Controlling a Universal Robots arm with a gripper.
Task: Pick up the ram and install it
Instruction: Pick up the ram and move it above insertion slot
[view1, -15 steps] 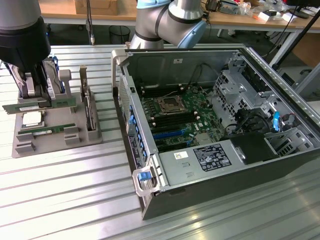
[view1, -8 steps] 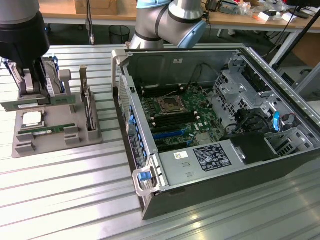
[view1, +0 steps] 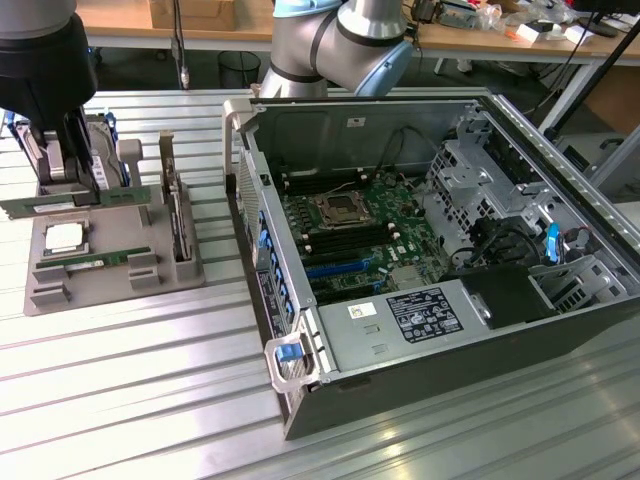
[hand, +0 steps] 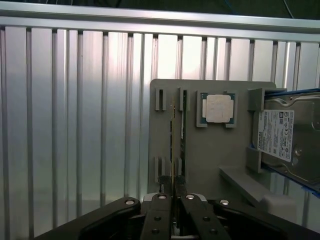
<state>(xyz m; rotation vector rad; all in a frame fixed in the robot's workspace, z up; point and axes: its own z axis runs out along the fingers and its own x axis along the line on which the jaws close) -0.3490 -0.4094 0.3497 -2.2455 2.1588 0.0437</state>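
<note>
The ram is a long thin green stick, held level well above the grey parts tray at the exterior view's left. My gripper comes down on it from above and is shut on its upper edge. In the wrist view the ram runs edge-on away from my gripper, pinched between the two black fingers. A second green stick lies in the tray's front slots, and it sits in the wrist view beside the held one.
The tray also carries a CPU, a hard drive and an upright card. The open computer case lies at the exterior view's right, with its motherboard and memory slots exposed. Ribbed aluminium table lies all around.
</note>
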